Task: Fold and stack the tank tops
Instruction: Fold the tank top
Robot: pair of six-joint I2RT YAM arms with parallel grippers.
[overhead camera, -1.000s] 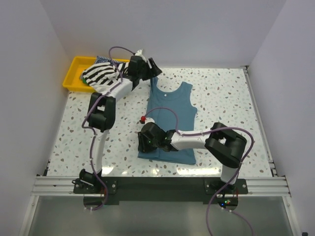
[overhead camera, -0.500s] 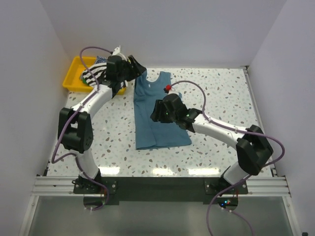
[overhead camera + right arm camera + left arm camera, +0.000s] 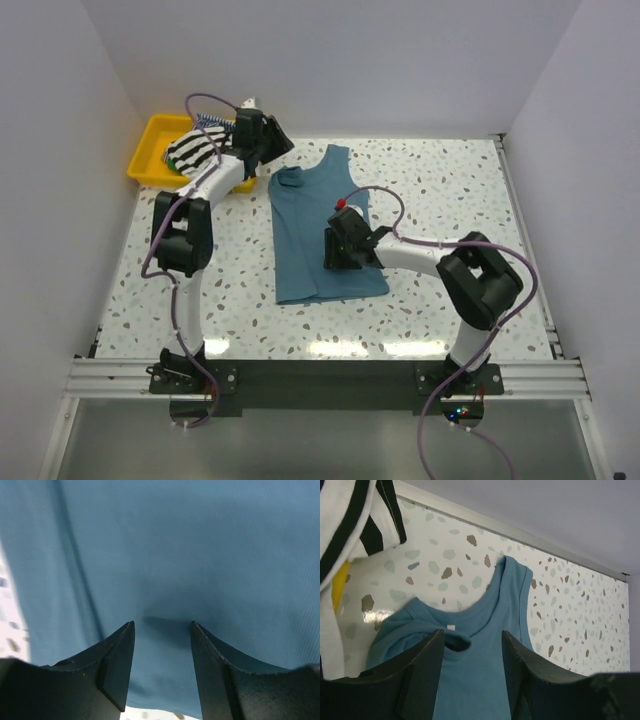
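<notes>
Top external view: teal-blue tank top [image 3: 310,250] is spread on the table [image 3: 450,190], hem toward the arm bases, neck away. One strap lies flat. The bunched strap [image 3: 288,178] is rolled over on itself at the top's far-left corner. Left gripper [image 3: 268,140] sits just beyond that corner. Right gripper [image 3: 345,248] is over the top's body, toward its right edge. Yellow tray [image 3: 146,152] stands just off the top's far-left corner, with the black-and-white striped top [image 3: 195,152] heaped in it.

Left wrist view: jaws wide, nothing clamped. The rolled neckline sits just below the gap. Striped cloth hangs into the upper left of this view, close to the wrist.

Right wrist view: jaws moderately apart, tips low over smooth teal cloth, nothing pinched. I cannot tell whether the tips touch it.

Worries, my judgement only:
- Closing the left jaws on the roll would likely catch several layers. A lift would then drag the whole corner and skew the fold.
- Left wrist works close to the striped top. A sweep toward the teal top could hook it and pull it out of the tray.
- Right jaws closing mid-body would tent a single layer and wrinkle the panel, or scrape the table beneath.
- If one arm pulls while the other pins, the top slides rather than folds.
</notes>
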